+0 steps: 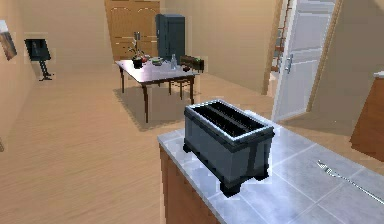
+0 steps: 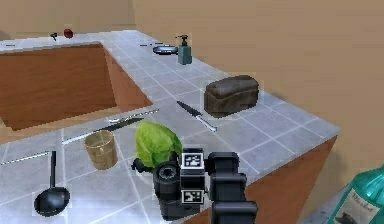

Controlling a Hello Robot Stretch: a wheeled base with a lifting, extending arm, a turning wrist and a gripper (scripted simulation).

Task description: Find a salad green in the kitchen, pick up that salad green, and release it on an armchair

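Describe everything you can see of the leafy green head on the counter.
The salad green is a rounded, bright green leafy head with crinkled leaves, looking whole. It sits on the grey tiled countertop, just right of a tan cup in the arm side view and apart from it. The gripper is at its lower edge in the picture; whether it touches or holds the head cannot be told.
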